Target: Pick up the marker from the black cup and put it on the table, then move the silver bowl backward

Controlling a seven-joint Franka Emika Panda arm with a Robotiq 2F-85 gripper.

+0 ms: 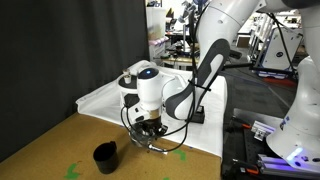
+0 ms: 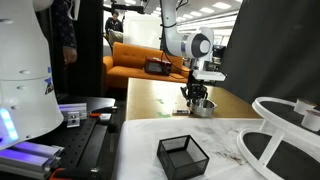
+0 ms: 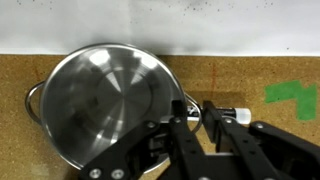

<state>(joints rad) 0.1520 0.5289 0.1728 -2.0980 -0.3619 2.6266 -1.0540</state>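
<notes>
A: Entry one, gripper: jaws drawn nearly together, pinching the rim of the silver bowl on its marker side, one finger inside, one outside. Judged from the wrist view; too small to confirm in either exterior view.

B: Entry two?

A: Entry two, marker: out of the black cup, lying flat on the table, just beside the bowl and close against the outer finger. Touching or not, cannot tell.

B: Hazards on the backward move?

A: First, slipping or pivoting of the bowl about the pinch. Cause: narrow hold on a thin, polished rim, off to one side rather than across the middle.

B: Second?

A: Sweeping or rolling of the marker along with the outer finger. Cause: no visible clearance between the two.

B: Third?

A: Riding up onto the white cloth, or rucking its edge, if pushed that way. Cause: cloth border near the bowl's far side.

B: And the black cup?

A: Well apart from bowl and gripper in an exterior view. Low concern.
</notes>
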